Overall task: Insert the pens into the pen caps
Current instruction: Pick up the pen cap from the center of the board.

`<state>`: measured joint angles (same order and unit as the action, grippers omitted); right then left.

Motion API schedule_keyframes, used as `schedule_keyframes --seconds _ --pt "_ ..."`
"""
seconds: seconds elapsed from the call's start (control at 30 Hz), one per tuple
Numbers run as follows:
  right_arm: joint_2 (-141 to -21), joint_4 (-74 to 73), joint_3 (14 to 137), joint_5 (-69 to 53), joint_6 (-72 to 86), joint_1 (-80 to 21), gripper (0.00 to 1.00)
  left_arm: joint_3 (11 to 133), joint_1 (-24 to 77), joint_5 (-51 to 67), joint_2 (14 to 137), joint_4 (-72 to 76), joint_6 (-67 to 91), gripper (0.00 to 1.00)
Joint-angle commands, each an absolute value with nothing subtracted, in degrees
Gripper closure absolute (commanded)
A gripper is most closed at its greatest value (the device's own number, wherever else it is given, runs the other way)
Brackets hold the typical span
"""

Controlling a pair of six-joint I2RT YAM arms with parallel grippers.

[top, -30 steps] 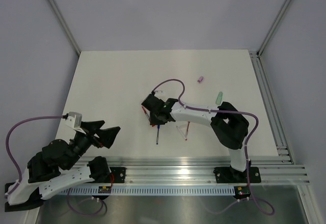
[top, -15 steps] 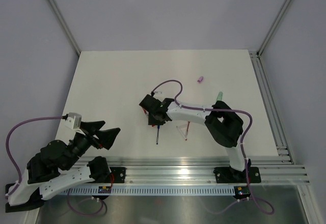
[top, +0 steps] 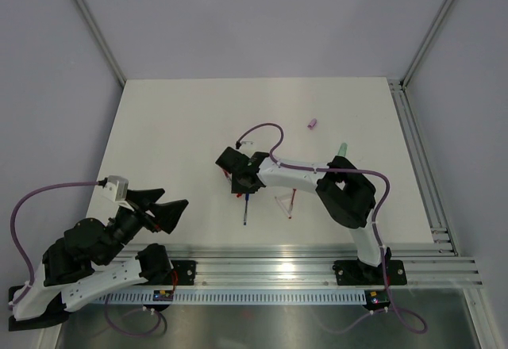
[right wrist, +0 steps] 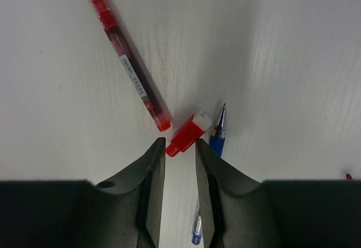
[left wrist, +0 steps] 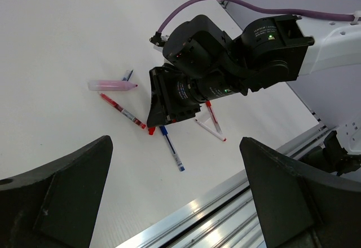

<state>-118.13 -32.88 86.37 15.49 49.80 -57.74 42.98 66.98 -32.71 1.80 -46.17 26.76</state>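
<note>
Red cap (right wrist: pixel 189 133) lies beside blue pen (right wrist: pixel 216 142).

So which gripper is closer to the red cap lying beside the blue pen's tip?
Right. The right gripper hangs directly over the red cap, open jaws flanking its near end. The left gripper sits far off, open, by the near-left edge of the table.

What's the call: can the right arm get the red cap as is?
Probably yes. The right pincer sits just over the red cap, jaws apart, nothing covering it. The blue pen lies close beside and might get nudged.
</note>
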Motion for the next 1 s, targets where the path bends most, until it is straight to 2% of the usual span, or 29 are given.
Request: schedule_keyframes --seconds 0.0,0.97 --pt "-119.0 -34.0 88.5 18.9 51.0 -57.2 0.66 42.9 66.8 -31.6 1.1 -42.9 25.5 0.01" --pt "-122.6 -36.6 91.1 20.2 50.5 -56.8 0.69 42.9 66.7 -31.6 0.4 -42.9 25.6 0.01"
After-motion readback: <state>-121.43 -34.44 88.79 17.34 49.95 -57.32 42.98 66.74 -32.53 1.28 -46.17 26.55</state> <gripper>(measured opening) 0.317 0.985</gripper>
